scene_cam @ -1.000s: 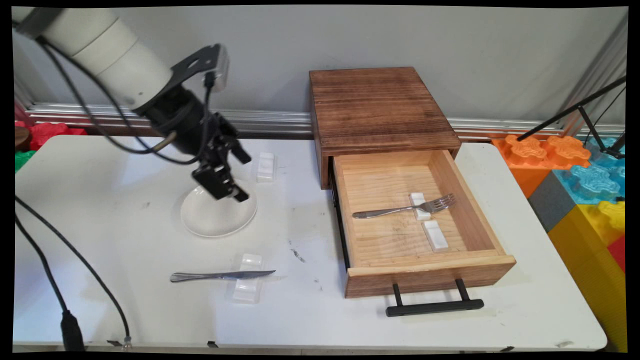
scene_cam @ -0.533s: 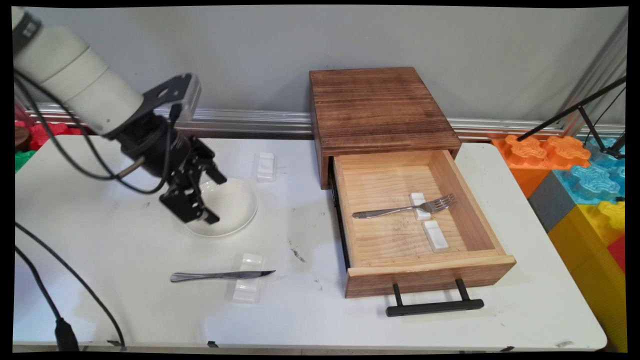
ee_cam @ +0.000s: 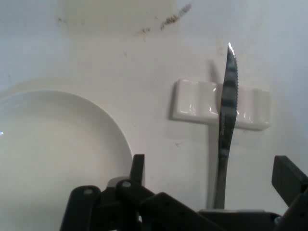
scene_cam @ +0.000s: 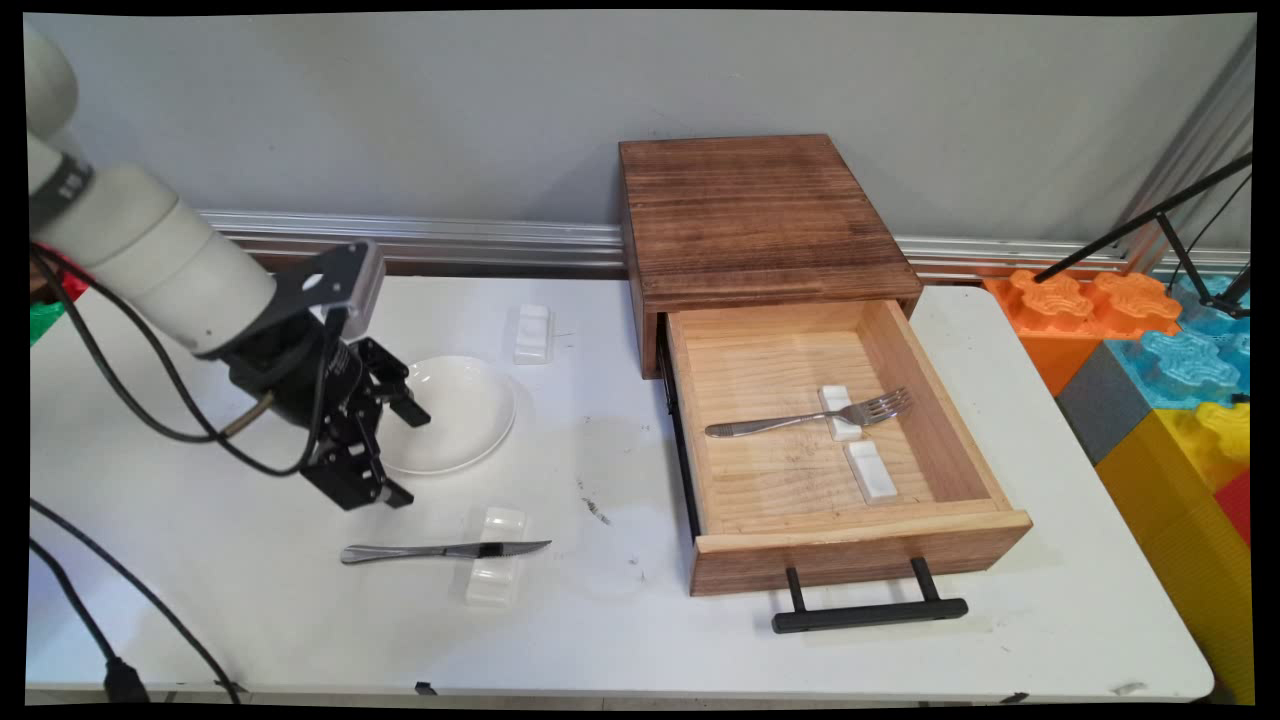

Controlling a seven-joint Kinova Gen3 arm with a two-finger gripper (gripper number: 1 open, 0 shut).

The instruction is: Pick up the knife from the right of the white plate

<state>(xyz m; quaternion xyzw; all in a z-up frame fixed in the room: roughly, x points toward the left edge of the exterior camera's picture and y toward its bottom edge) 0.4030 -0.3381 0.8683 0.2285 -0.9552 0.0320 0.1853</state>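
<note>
Above a serrated steel knife (ee_cam: 226, 125) on its glossy ribbed rest (ee_cam: 219, 111), fingers (scene_cam: 400, 455) spread wide.

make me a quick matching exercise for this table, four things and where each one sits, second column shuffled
Things:
1. fork
2. knife
3. white plate
4. gripper

Places:
A. on the table, beside the gripper
B. inside the open drawer, across a white rest
C. above the table, between plate and knife
D. on the table's near side, across a white rest

Pairs: 1-B, 2-D, 3-A, 4-C
</note>
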